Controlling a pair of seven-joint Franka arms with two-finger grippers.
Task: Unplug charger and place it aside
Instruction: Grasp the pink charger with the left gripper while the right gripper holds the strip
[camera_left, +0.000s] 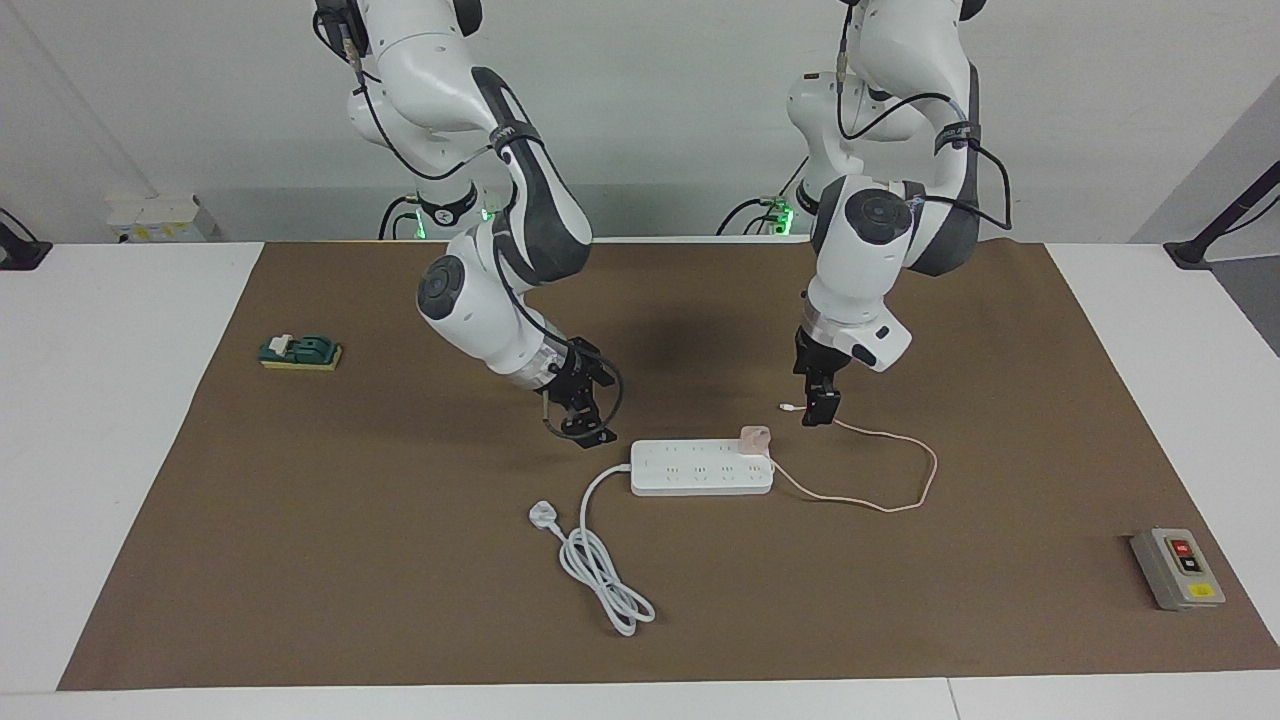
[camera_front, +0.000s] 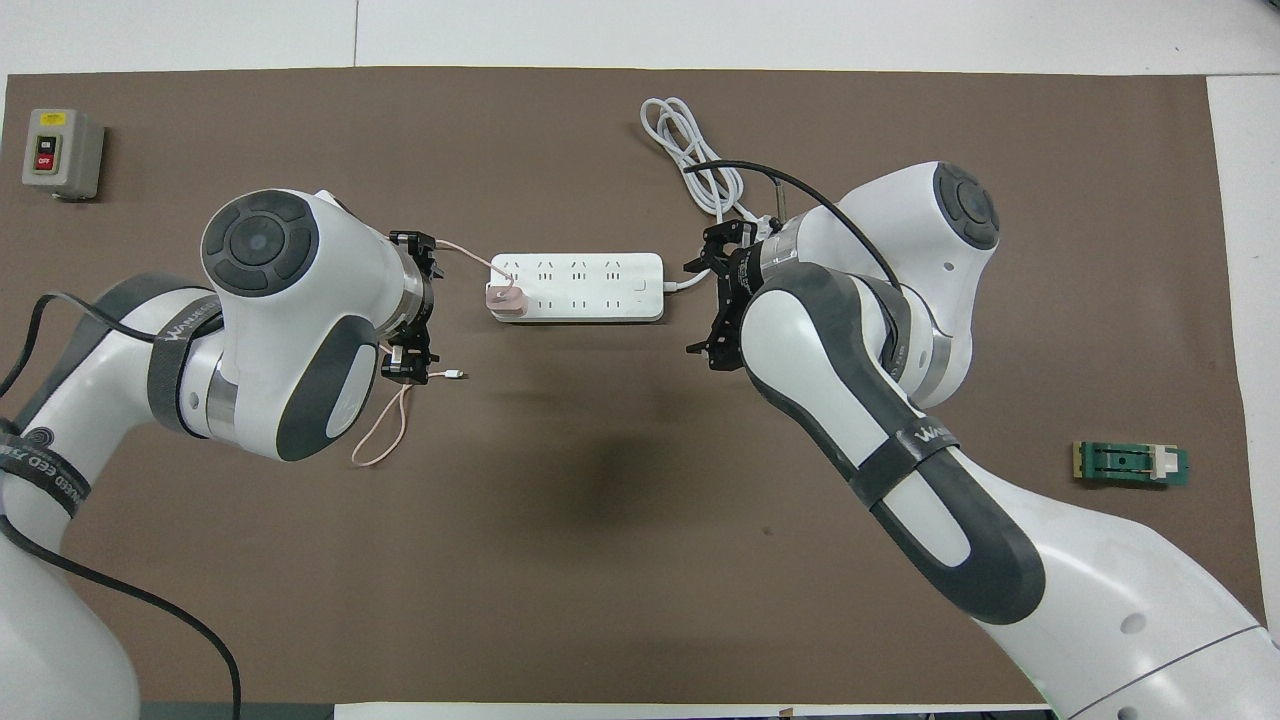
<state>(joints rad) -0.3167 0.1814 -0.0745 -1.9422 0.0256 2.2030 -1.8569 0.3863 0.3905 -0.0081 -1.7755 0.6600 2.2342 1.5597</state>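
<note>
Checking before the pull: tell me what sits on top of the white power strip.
Only the charger, plugged in at the power strip's end toward the left arm. The other sockets are bare. Its prongs are hidden inside.

A white power strip (camera_left: 702, 467) lies mid-mat, its thick cord (camera_left: 600, 560) coiled toward the table edge farthest from the robots. A grey switch box (camera_left: 1177, 569) sits near the mat's (camera_left: 300, 560) corner at the left arm's end; a green block (camera_left: 300, 351) lies by the mat's edge at the right arm's end.
</note>
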